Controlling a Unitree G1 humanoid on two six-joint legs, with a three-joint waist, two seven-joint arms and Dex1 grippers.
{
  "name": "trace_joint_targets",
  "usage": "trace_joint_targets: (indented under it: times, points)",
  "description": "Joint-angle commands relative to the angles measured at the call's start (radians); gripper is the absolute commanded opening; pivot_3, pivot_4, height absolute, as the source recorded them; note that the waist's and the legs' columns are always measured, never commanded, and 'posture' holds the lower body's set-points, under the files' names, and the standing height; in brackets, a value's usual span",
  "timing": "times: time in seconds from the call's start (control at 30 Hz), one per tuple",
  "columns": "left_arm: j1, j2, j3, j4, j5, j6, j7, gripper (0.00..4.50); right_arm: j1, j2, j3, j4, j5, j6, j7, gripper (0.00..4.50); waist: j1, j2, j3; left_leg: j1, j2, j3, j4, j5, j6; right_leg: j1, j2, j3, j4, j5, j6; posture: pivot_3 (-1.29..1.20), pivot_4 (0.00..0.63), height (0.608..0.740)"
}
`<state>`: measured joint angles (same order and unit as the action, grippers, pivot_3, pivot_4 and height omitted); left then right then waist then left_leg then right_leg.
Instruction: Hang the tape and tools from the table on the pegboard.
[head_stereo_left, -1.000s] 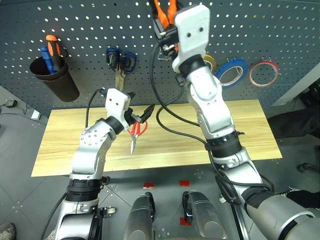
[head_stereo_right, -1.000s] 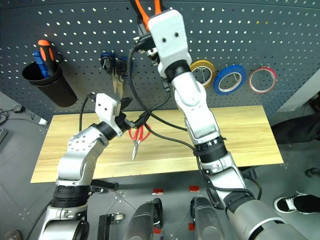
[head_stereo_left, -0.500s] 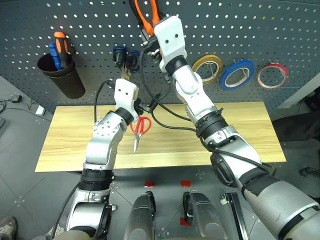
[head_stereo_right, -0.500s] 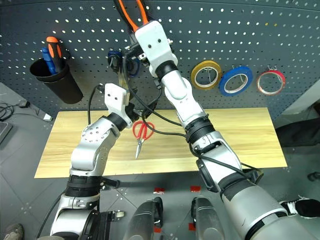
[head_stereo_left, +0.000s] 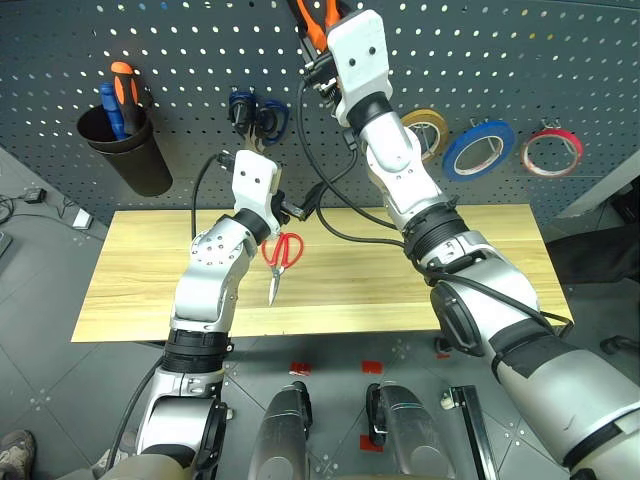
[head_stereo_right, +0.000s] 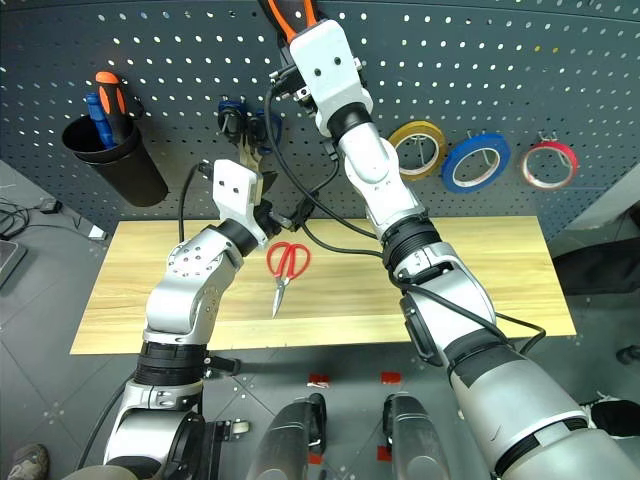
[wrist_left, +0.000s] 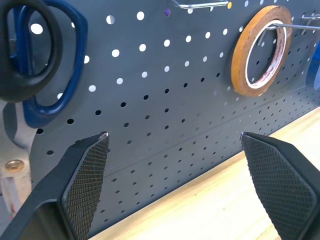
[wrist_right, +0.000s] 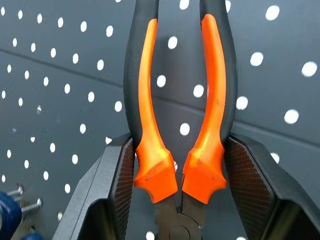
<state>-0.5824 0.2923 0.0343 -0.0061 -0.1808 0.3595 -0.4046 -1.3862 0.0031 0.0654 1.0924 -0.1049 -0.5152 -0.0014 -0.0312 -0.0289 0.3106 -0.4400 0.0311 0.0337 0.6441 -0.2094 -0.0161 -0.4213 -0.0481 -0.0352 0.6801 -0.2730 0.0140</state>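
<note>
My right gripper is raised high against the dark grey pegboard, shut on the orange-and-black pliers; its pads press the handles from both sides, handles pointing up. The red-handled scissors lie on the light wood table, blades toward me. My left gripper hovers open just above and behind them, facing the pegboard, nothing between its fingers. The thin red tape ring hangs on a hook at the board's far right.
A black cup holding orange and blue screwdrivers hangs at the board's left. Dark blue scissors hang right above my left gripper. Yellow tape and blue tape hang to the right of my right arm.
The head view has shifted. My right arm has stretched farther toward the pegboard with the pliers. The left gripper rose a little toward the board, then held still.
</note>
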Motion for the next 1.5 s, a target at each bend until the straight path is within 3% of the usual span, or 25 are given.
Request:
trace_joint_targets:
  times: [0.03, 0.73, 1.03, 1.1, 1.27, 1.5]
  points:
    - [-0.014, 0.012, 0.011, -0.028, -0.005, -0.013, -0.003, 4.42, -0.027, -0.006, -0.011, -0.004, -0.007, -0.036, -0.011, 2.38, 0.000, 0.000, 0.000, 0.000, 0.000, 0.000, 0.000, 0.000, 0.000, 0.000, 0.000, 0.000, 0.000, 0.000, 0.000, 0.02, 0.330, 0.740]
    - [0.017, 0.011, 0.004, -0.054, -0.001, 0.007, 0.009, 4.42, 0.098, -0.031, -0.014, 0.003, -0.035, 0.000, -0.029, 2.38, 0.002, 0.000, 0.013, 0.000, 0.000, 0.000, 0.000, 0.000, 0.000, 0.000, 0.000, 0.000, 0.001, 0.000, 0.000, 0.02, 0.355, 0.740]
    - [0.031, 0.013, -0.008, -0.010, 0.027, 0.021, 0.026, 4.42, 0.157, -0.013, -0.054, -0.105, 0.053, 0.153, 0.066, 2.38, 0.002, 0.000, 0.014, 0.002, 0.000, -0.001, 0.001, 0.000, 0.000, 0.001, 0.000, -0.001, 0.002, 0.000, 0.000, -0.01, 0.355, 0.740]
    - [0.034, 0.009, -0.009, 0.005, 0.030, 0.054, 0.035, 4.42, 0.203, -0.014, -0.054, -0.182, 0.065, 0.198, 0.089, 3.12, 0.002, 0.000, 0.014, 0.002, 0.000, -0.001, 0.001, 0.000, 0.001, 0.002, 0.000, -0.001, 0.002, 0.000, 0.000, -0.02, 0.351, 0.740]
    - [0.055, 0.005, -0.012, 0.017, 0.028, 0.093, 0.037, 4.42, 0.315, -0.027, -0.039, -0.395, 0.079, 0.356, 0.147, 4.48, 0.002, 0.000, 0.014, 0.002, 0.000, -0.001, 0.000, 0.000, 0.000, 0.002, -0.001, -0.001, 0.001, 0.000, 0.000, -0.03, 0.347, 0.740]
    - [0.104, 0.032, -0.041, 0.003, 0.038, 0.199, 0.019, 4.46, 0.530, -0.070, 0.002, -0.843, 0.127, 0.698, 0.272, 4.50, -0.001, 0.000, 0.014, 0.001, 0.000, -0.001, -0.001, 0.000, 0.000, 0.001, -0.001, -0.001, 0.000, 0.000, 0.000, -0.06, 0.347, 0.740]
